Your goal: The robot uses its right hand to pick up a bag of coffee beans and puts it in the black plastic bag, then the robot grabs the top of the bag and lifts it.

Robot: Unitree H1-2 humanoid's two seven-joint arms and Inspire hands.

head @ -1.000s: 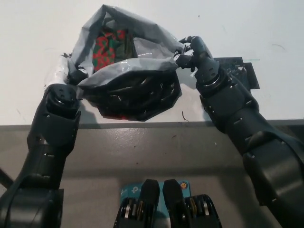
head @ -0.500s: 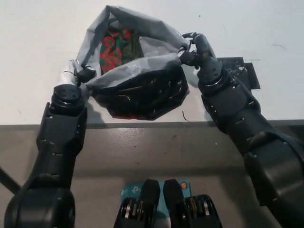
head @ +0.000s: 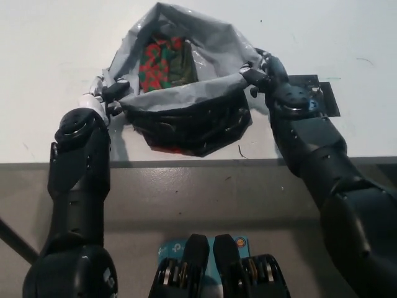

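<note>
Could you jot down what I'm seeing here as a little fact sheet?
Surface: white table
Container: crinkled black plastic bag, mouth held open
Contents: red and green patterned coffee bean bag, inside it
Left robot hand: gripping bag's left rim
Right robot hand: gripping bag's right rim
Nearby: flat black plate at right

No readable text on the table. Coffee bag (head: 162, 62) inside the black bag (head: 186, 102) shows only a red/green pattern, no legible lettering. Dark flat plate (head: 324, 99) on the counter (head: 49, 49), right side, has small marks too blurred to read.
</note>
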